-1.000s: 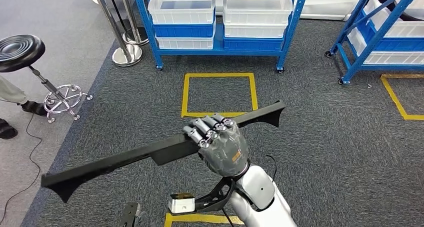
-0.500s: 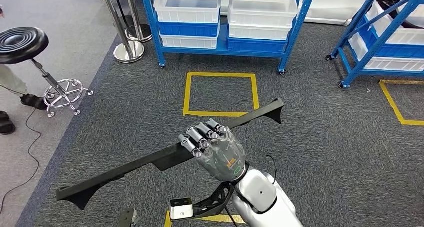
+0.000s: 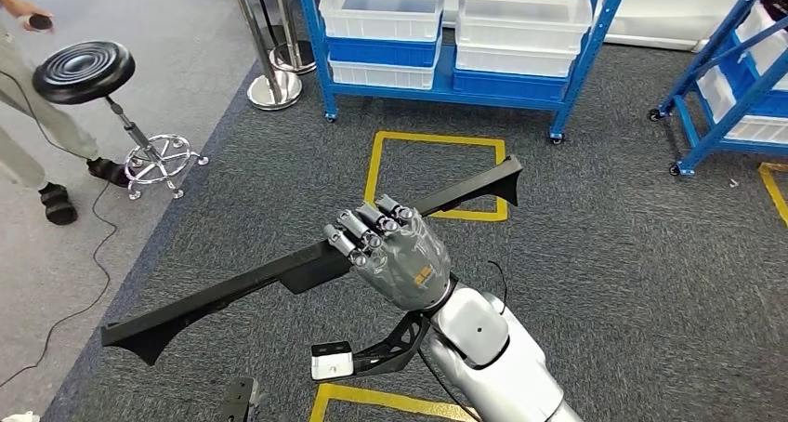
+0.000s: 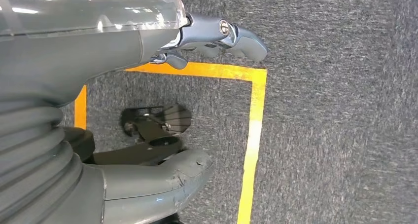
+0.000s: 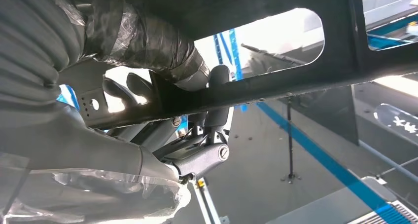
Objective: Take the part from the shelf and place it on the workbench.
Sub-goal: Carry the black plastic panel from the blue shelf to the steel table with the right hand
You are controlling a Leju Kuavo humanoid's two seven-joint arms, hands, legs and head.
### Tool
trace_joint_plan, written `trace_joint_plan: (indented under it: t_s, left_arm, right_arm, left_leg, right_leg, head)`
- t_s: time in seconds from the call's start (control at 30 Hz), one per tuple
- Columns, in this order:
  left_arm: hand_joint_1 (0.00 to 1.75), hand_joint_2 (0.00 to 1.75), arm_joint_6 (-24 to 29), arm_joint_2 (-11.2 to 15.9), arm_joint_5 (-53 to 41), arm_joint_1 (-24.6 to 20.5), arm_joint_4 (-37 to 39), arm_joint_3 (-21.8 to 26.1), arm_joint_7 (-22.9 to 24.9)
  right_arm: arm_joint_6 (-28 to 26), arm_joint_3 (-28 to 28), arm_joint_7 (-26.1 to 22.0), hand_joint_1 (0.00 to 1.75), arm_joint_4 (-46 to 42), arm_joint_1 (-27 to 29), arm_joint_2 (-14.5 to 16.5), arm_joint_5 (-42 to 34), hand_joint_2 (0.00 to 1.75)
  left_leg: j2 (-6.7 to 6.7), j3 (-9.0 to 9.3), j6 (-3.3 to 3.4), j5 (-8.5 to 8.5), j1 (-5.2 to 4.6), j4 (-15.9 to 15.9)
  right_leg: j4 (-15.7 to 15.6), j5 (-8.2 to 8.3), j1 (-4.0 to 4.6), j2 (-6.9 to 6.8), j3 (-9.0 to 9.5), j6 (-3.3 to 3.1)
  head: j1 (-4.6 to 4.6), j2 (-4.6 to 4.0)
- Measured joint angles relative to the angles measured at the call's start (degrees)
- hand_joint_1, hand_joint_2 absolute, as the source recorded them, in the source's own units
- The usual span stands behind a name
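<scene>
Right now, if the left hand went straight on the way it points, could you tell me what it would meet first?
Probably the grey carpet. The left hand hangs holding nothing, aimed at the floor near the yellow tape outline. Nothing visible lies between them, though depth is unclear in the wrist view.

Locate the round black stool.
In the head view the black stool stands far left on the smooth grey floor, beside a person's leg, left of the blue shelf.

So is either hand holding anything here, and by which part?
The right hand grips the long black plastic part around its middle, both ends sticking out free. The left hand holds nothing.
</scene>
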Motion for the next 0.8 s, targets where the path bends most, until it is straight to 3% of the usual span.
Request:
trace_joint_plan:
  t_s: [0.07,0.1,0.2,0.27,0.33,0.37,0.43,0.5,0.53,0.57,0.6,0.63,0.7,0.73,0.8]
  left_arm:
    - [0.0,1.75,-0.2,0.0,0.1,0.2,0.0,0.0,0.0]
    - [0.0,1.75,-0.3,0.0,0.1,0.3,0.0,0.0,0.0]
    - [0.0,1.75,-0.6,-0.1,0.1,0.5,0.0,0.0,0.0]
    - [0.0,1.75,-0.8,-0.4,0.1,0.4,0.0,0.0,0.0]
    - [0.0,1.75,-0.9,-0.7,0.1,0.6,0.0,0.0,0.0]
    - [0.0,1.75,-0.9,-0.8,0.1,0.8,0.0,0.0,0.0]
    - [0.0,1.75,-1.0,-1.2,0.1,0.9,0.0,0.0,-0.1]
    - [0.0,1.75,-1.0,-1.5,0.1,0.8,0.0,0.0,-0.1]
    - [0.0,1.75,-1.0,-1.5,0.1,0.8,0.0,0.0,-0.1]
    - [0.0,1.75,-1.0,-1.6,0.1,0.9,0.0,0.0,-0.1]
    - [0.0,1.75,-1.0,-1.6,0.1,1.0,0.0,0.1,-0.1]
    - [0.0,1.75,-1.0,-1.6,0.1,1.0,0.0,0.1,-0.1]
    - [0.0,1.75,-1.0,-1.7,0.1,1.0,0.0,0.1,-0.1]
    - [0.0,1.75,-1.0,-1.8,0.1,1.0,0.0,0.1,-0.1]
    - [0.0,1.75,-0.9,-1.9,0.2,1.0,0.0,0.1,0.0]
  right_arm:
    - [0.0,0.0,0.5,1.75,0.5,-0.1,-0.1,0.0,1.75]
    - [0.0,0.0,0.7,1.75,0.7,-0.1,-0.2,0.1,1.75]
    - [0.0,0.2,1.5,1.75,1.1,-0.6,-0.3,0.4,1.75]
    - [0.0,0.5,2.1,1.75,1.2,-0.9,-0.4,0.6,1.75]
    - [0.0,0.8,2.4,1.75,1.3,-1.0,-0.6,0.7,1.75]
    - [0.0,0.9,2.4,1.75,1.3,-1.0,-0.7,0.7,1.75]
    - [0.0,1.0,2.5,1.75,1.4,-1.2,-0.8,0.7,1.75]
    - [0.0,1.0,2.5,1.75,1.5,-1.2,-1.1,0.7,1.75]
    - [0.0,1.0,2.5,1.75,1.6,-1.1,-1.3,0.7,1.75]
    - [0.0,1.0,2.5,1.75,1.8,-1.0,-1.5,0.7,1.75]
    - [0.0,1.0,2.5,1.75,1.9,-1.0,-1.6,0.7,1.75]
    - [0.0,1.1,2.5,1.75,1.9,-1.0,-1.7,0.7,1.75]
    - [0.0,1.1,2.5,1.75,2.0,-1.1,-1.8,0.7,1.75]
    - [0.0,1.1,2.6,1.75,2.0,-1.1,-1.9,0.8,1.75]
    - [0.0,1.2,2.9,1.75,2.0,-1.1,-2.0,1.0,1.75]
  left_leg:
    - [0.42,-2.33,-0.07,-1.35,0.06,5.0]
    - [0.54,-2.05,0.04,-0.48,0.06,4.6]
    - [2.3,3.43,1.03,4.54,-0.41,-6.2]
    - [3.57,5.39,1.67,5.41,-1.03,-10.4]
    - [3.08,5.48,2.13,5.45,-1.16,-11.0]
    - [2.64,5.62,2.41,5.66,-1.02,-11.4]
    - [1.76,5.95,3.08,6.13,-0.63,-12.2]
    - [0.84,5.92,3.4,6.29,-0.55,-12.3]
    - [0.33,5.88,3.43,6.3,-0.58,-12.3]
    - [-0.2,5.86,3.44,6.3,-0.61,-12.2]
    - [-0.76,5.84,3.41,6.27,-0.63,-12.0]
    - [-1.35,5.84,3.33,6.21,-0.62,-11.9]
    - [-2.44,5.68,2.99,5.93,-0.68,-11.3]
    - [-2.91,5.45,2.75,5.84,-0.7,-11.0]
    - [-3.62,4.96,2.2,5.84,-0.65,-10.7]
  right_leg:
    - [0.0,-0.09,0.28,-1.11,-0.01,-0.13]
    - [0.1,-0.13,0.39,-1.59,0.03,-0.16]
    - [0.1,-0.32,0.74,-2.73,0.26,-0.04]
    - [0.0,-0.38,0.97,-3.42,0.27,0.34]
    - [-0.2,-0.37,1.08,-4.2,0.43,0.9]
    - [-0.1,-0.58,1.05,-4.13,0.57,1.22]
    - [2.4,-2.51,0.97,-2.4,-0.41,1.76]
    - [9.1,-6.0,0.84,-0.38,-3.62,1.95]
    - [12.5,-7.26,0.83,-0.02,-5.36,2.0]
    - [14.5,-7.53,0.82,0.12,-6.49,2.03]
    - [14.6,-6.69,0.79,0.19,-6.69,2.02]
    - [12.5,-4.84,0.73,0.31,-5.79,1.96]
    - [5.2,-1.03,0.56,1.56,-2.44,1.71]
    - [2.4,-0.06,0.46,2.31,-1.19,1.58]
    - [0.5,-0.03,0.57,3.16,-0.48,1.3]
  head:
    - [-0.01,0.0]
    - [0.0,0.0]
    - [0.01,0.0]
    - [0.01,0.0]
    - [0.01,0.0]
    - [0.02,0.0]
    - [0.04,0.0]
    - [0.05,0.0]
    - [0.04,0.0]
    - [0.04,0.0]
    - [0.04,0.0]
    - [0.04,0.0]
    - [0.04,0.0]
    - [0.03,0.0]
    - [0.03,0.0]
